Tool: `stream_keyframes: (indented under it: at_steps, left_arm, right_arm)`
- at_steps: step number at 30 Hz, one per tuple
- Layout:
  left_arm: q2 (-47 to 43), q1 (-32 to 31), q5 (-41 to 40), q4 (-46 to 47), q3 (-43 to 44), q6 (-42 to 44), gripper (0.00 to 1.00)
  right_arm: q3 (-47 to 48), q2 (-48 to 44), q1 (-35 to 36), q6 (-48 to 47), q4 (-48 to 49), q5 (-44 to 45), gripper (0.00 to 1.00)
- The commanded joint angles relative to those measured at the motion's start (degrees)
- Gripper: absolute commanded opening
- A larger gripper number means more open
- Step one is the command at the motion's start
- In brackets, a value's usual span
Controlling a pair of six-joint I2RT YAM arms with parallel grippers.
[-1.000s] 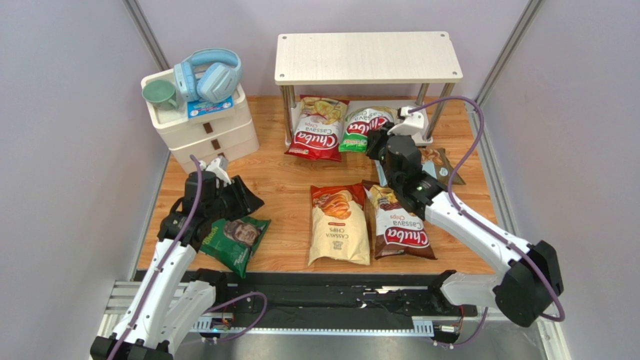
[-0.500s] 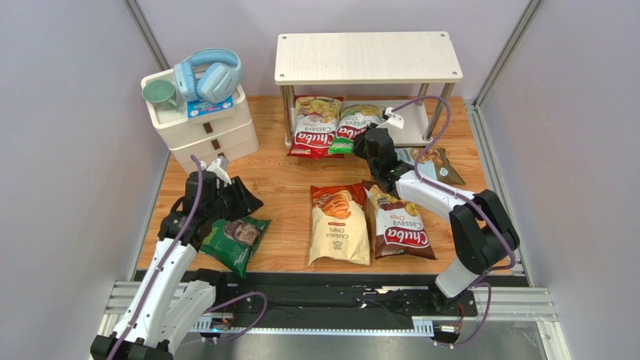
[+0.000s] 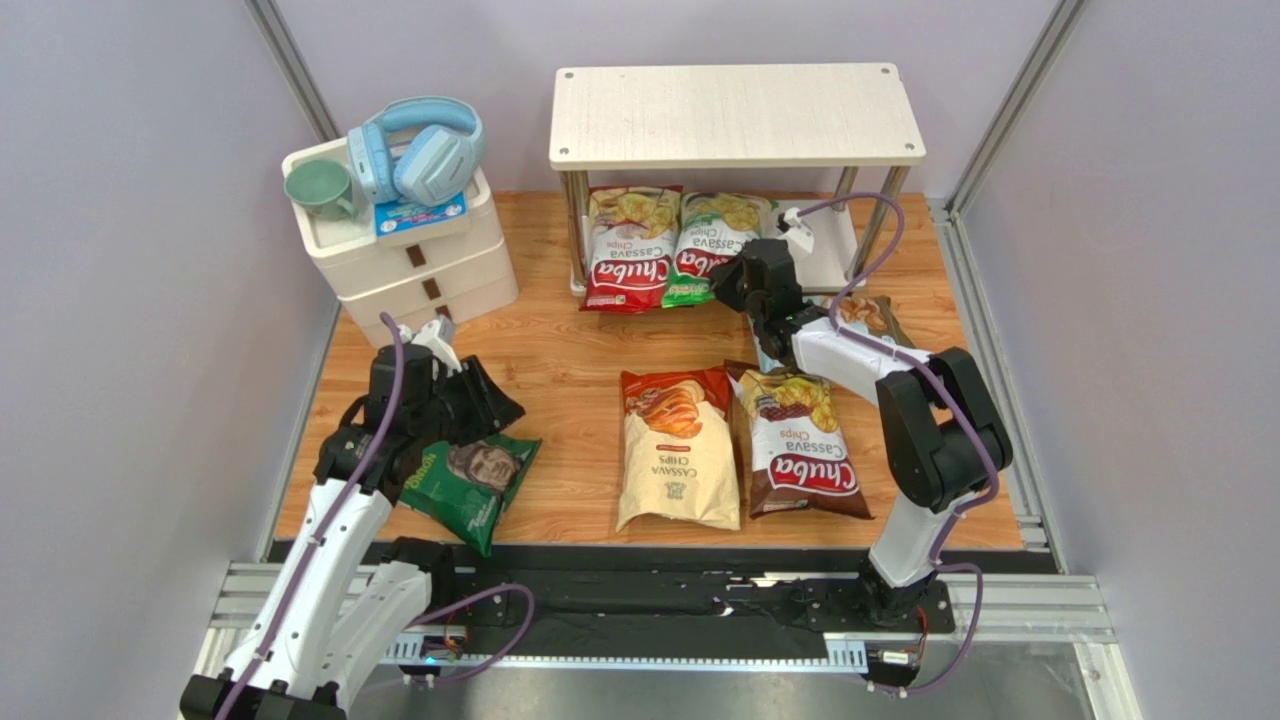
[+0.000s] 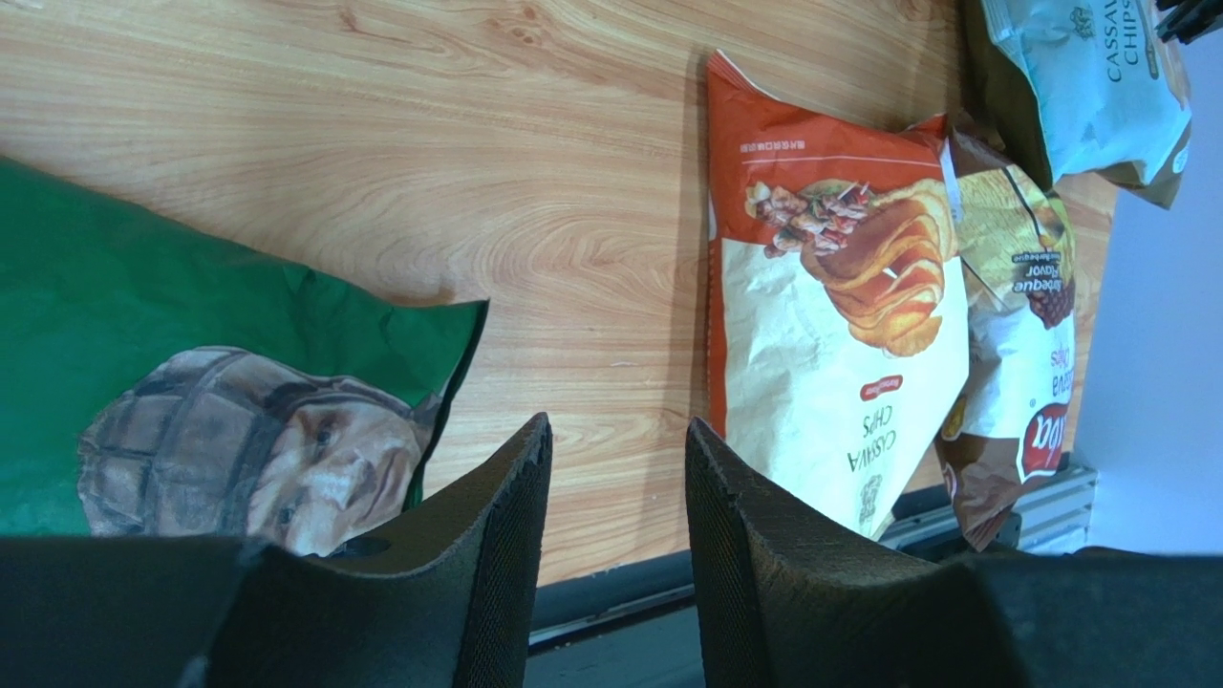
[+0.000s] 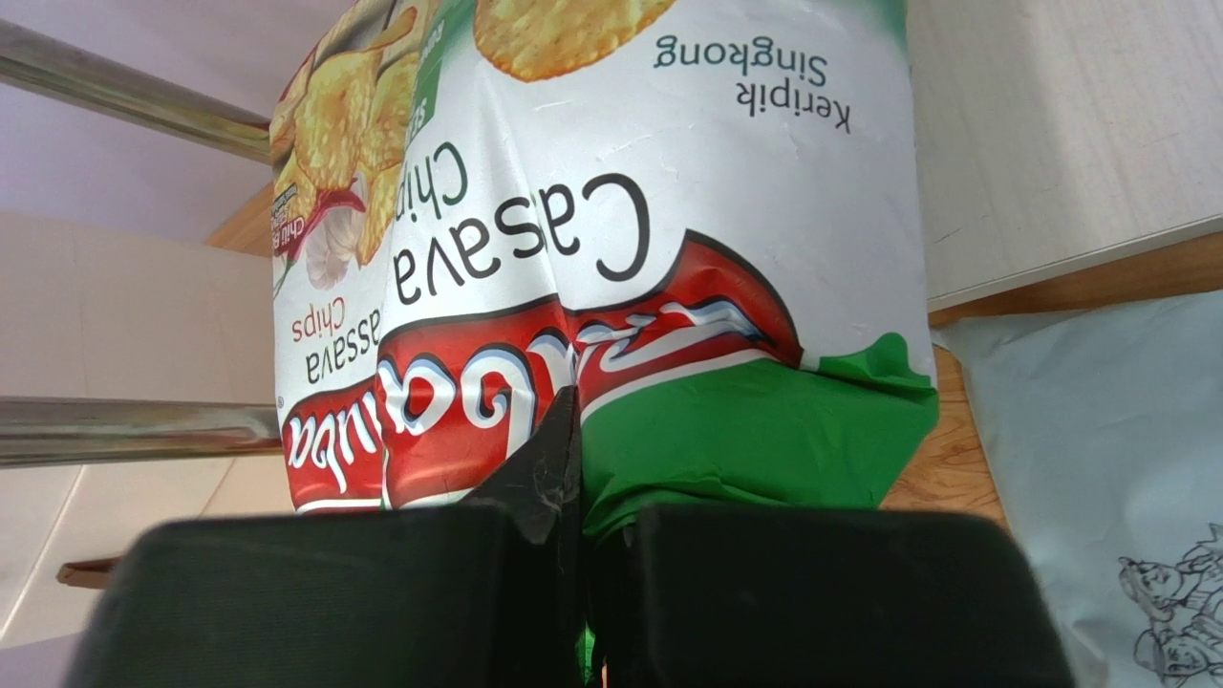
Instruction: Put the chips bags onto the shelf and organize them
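The right claw [image 5: 579,495] is clamped on the bottom edge of the glossy green Chuba Cassava chips bag [image 5: 747,258]; that bag lies on the lower board of the pale-wood, metal-legged shelf [image 3: 733,116], touching the red Chuba bag [image 3: 627,255]; the left claw [image 4: 615,473] stands apart over the edge of the dark green bag with a man's face [image 4: 216,416] on the wooden worktop [image 3: 556,375]

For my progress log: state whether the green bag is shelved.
Mostly in: the green bag lies on the shelf's lower board, its near end overhanging, right gripper shut on it.
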Motion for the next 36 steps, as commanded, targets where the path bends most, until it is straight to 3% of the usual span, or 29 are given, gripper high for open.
stream_keyframes:
  at_steps: [1, 8, 12, 20, 26, 27, 29, 30, 31, 36]
  left_arm:
    - [-0.03, -0.05, -0.11, 0.03, 1.94, 1.05, 0.45]
    - [0.32, -0.05, 0.24, 1.08, 1.33, 0.87, 0.45]
    - [0.76, -0.13, 0.59, 0.99, 1.59, 0.78, 0.45]
    - [0.15, -0.05, -0.11, 0.12, 1.94, 1.31, 0.45]
    - [0.58, -0.05, 0.42, 0.90, 1.76, 0.87, 0.45]
    - [0.67, -0.05, 0.42, 0.99, 1.76, 0.87, 0.45]
    - [0.76, -0.05, 0.33, 1.34, 1.85, 0.96, 0.45]
    - [0.85, -0.05, 0.50, 1.43, 1.85, 0.96, 0.45]
    - [1.02, -0.05, 0.51, 1.43, 1.94, 0.96, 0.45]
    - [1.82, -0.05, 1.03, 1.96, 2.29, 0.96, 0.45]
  right_arm:
    - [-1.89, 1.62, -2.57, 2.72, -4.76, -6.19, 0.00]
    - [1.27, 4.16, -4.69, -0.27, -10.03, -9.54, 0.00]
    - [4.43, 7.86, -5.92, 0.08, -10.74, -16.03, 0.00]
    - [5.94, 9.36, -6.10, -0.97, -11.18, -17.63, 0.00]
    - [-0.29, 5.77, -6.10, -0.80, -10.92, -17.19, 0.19]
    - [-1.44, 5.23, -6.01, -0.80, -10.65, -16.67, 0.33]
    - [-3.12, 3.83, -6.01, -0.97, -10.04, -16.23, 0.48]
    - [-4.08, 3.39, -6.01, -1.49, -9.95, -16.22, 0.64]
    - [-4.35, 3.03, -6.01, -1.76, -10.12, -16.40, 0.70]
    - [-4.79, 0.49, -6.01, -3.25, -11.79, -17.63, 0.84]
